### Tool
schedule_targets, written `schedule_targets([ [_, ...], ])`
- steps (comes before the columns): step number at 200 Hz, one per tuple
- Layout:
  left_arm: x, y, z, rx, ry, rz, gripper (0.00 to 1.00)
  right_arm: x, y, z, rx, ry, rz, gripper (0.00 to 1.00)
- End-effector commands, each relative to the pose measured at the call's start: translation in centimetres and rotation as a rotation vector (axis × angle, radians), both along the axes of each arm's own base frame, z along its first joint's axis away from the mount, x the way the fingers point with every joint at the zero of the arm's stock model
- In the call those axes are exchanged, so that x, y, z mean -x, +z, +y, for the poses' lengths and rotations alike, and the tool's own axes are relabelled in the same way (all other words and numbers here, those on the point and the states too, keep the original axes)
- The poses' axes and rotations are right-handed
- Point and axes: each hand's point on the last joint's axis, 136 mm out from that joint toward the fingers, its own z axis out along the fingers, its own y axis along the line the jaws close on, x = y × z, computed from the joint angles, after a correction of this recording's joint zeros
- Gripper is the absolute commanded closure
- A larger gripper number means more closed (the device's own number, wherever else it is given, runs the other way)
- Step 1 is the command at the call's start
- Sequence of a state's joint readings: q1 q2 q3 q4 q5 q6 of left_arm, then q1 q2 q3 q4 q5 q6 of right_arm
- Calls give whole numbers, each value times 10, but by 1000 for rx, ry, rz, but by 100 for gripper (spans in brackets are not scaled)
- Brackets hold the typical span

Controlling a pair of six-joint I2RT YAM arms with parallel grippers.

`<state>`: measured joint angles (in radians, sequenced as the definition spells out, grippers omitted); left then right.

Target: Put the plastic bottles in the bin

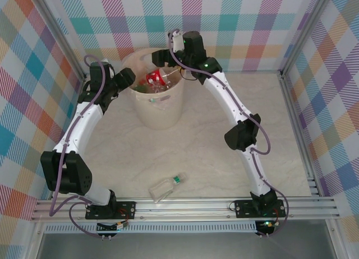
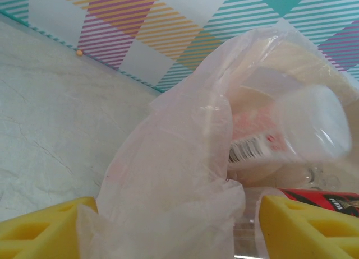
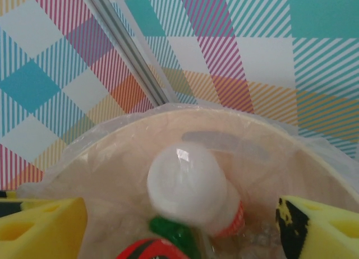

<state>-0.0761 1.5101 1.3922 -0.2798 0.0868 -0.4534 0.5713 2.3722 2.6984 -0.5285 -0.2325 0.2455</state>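
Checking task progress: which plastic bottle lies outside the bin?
The clear bottle lying on its side near the front edge of the table; the other bottles in sight sit inside the bin.

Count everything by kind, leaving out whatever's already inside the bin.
Bin: 1
Bottle lying on the table: 1
Grippers: 2, left gripper and right gripper
Total: 4

The left arm (image 1: 84, 124) and the right arm (image 1: 227, 99) each show glossy white shells between bulky black joints, looping grey-purple cables (image 1: 54, 200), black base plates (image 1: 109, 209) and yellow fingers (image 2: 303, 225), with a small green light (image 1: 206, 63) on the right one.
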Motion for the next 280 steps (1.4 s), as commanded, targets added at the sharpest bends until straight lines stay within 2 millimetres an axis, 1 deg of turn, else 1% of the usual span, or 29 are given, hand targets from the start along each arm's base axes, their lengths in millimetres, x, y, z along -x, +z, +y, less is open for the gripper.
schedule_targets([
  [1,5,28,8,-78,-6,-51,20,39,77,-28,3,-11,-132,9],
  [7,8,35,8,-96,-16,-60,18,47,86,-34,9,-14,-139,9],
  [17,16,48,9,-143,-36,-80,15,58,94,-44,26,-20,-138,8],
  [31,33,68,12,-206,-55,-109,11,73,95,-61,64,-43,-108,8],
  [52,72,96,11,-262,-82,-138,9,92,79,-92,118,-105,-26,8],
  [64,99,105,-2,-300,-131,-141,9,105,56,-109,133,-129,40,8],
  [68,109,104,-8,-311,-156,-133,9,108,47,-115,137,-137,62,8],
  [73,121,103,-17,-325,-191,-123,9,116,40,-124,134,-148,84,8],
  [82,144,94,-35,-339,-267,-89,9,127,19,-137,141,-169,141,8],
  [86,154,89,-46,-344,-313,-78,9,135,11,-144,145,-178,161,8],
  [87,156,88,-46,-346,-313,-73,9,136,9,-145,145,-179,166,8],
  [88,160,86,-51,-347,-334,-71,9,138,6,-147,147,-182,173,8],
  [89,161,85,-51,-349,-333,-70,9,139,3,-149,148,-184,179,8],
  [98,185,68,-71,-367,-427,-34,9,155,-20,-160,162,-204,225,8],
  [100,190,64,-74,-370,-444,-26,9,158,-22,-162,159,-208,229,8],
  [103,197,58,-79,-374,-476,-15,9,163,-34,-166,169,-213,255,8],
  [112,219,36,-94,-373,-563,30,10,179,-59,-176,185,-227,309,8],
  [120,237,15,-103,-359,-627,77,10,193,-81,-185,201,-243,363,8],
  [122,241,13,-105,-351,-642,82,11,197,-86,-187,204,-248,376,8],
  [129,257,-9,-113,-333,-698,133,12,209,-103,-195,217,-265,419,9],
  [145,285,-48,-126,-308,-785,223,13,235,-133,-212,222,-304,508,9],
  [156,301,-67,-135,-307,-841,258,13,248,-148,-222,219,-336,547,9],
  [172,320,-88,-151,-321,-917,292,12,259,-160,-234,198,-379,579,9],
  [184,336,-105,-161,-373,-980,322,11,264,-164,-238,188,-394,587,9],
  [207,363,-146,-169,-482,-1069,417,6,267,-165,-247,173,-421,575,8],
  [224,378,-166,-177,-507,-1116,456,3,268,-163,-250,165,-424,567,8],
  [237,385,-180,-178,-541,-1124,492,1,269,-162,-251,168,-424,563,8],
  [252,387,-195,-172,-616,-1109,517,0,270,-162,-252,170,-422,560,8],
  [280,390,-214,-175,-645,-1103,529,0,271,-161,-253,160,-419,555,8],
])
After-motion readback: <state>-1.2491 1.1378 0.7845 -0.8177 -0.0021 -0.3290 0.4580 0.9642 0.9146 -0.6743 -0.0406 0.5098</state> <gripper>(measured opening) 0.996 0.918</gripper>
